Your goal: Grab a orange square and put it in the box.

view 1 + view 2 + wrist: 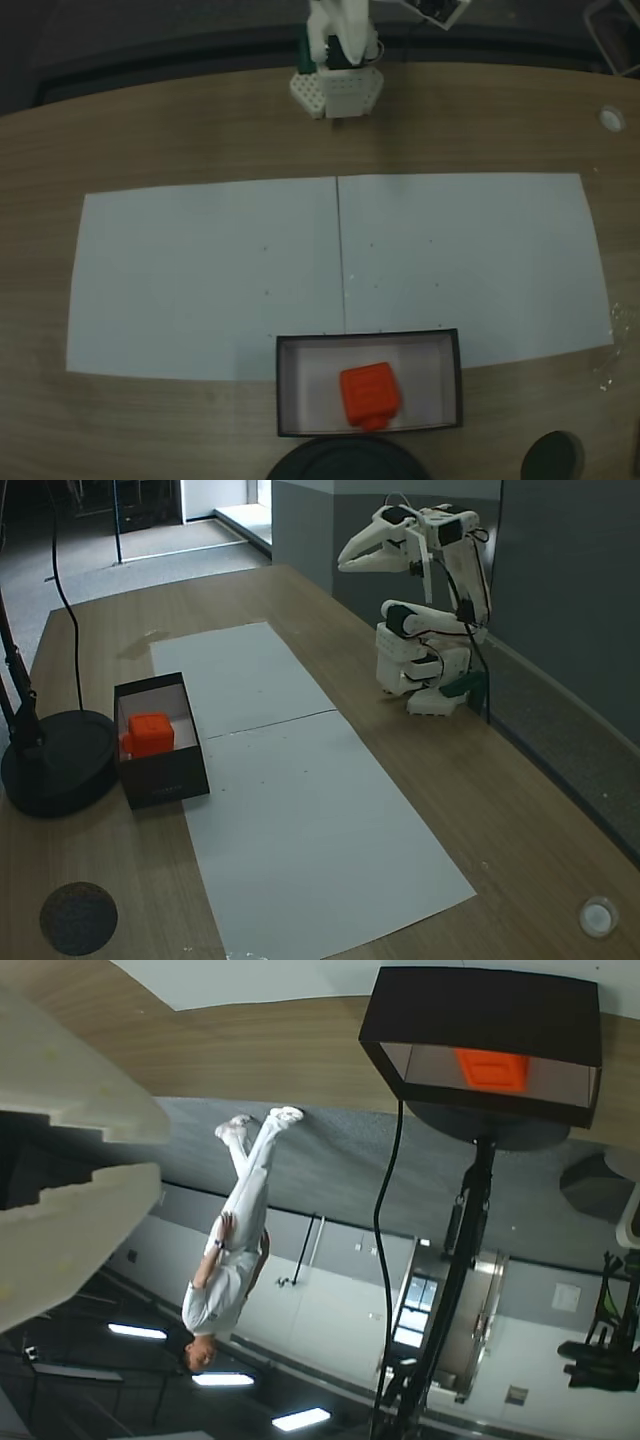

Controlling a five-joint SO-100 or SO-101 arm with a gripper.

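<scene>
White two-finger gripper (345, 562) raised over the arm's base, fingers nearly closed, nothing held, small bright orange-red block (368, 393) seen inside the shallow black-walled box (285, 385), well apart from the gripper

I see the arm (430, 630) folded back over its base, gripper (345, 560) raised, pointing toward 9 o'clock in a fixed view, jaws nearly closed, empty.

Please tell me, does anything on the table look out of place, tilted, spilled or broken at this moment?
Nothing stands out. The orange square lies inside the box, slightly turned against the box walls, which looks harmless. The white paper sheets lie flat, and the hand is folded back above the arm's base, holding nothing.
</scene>
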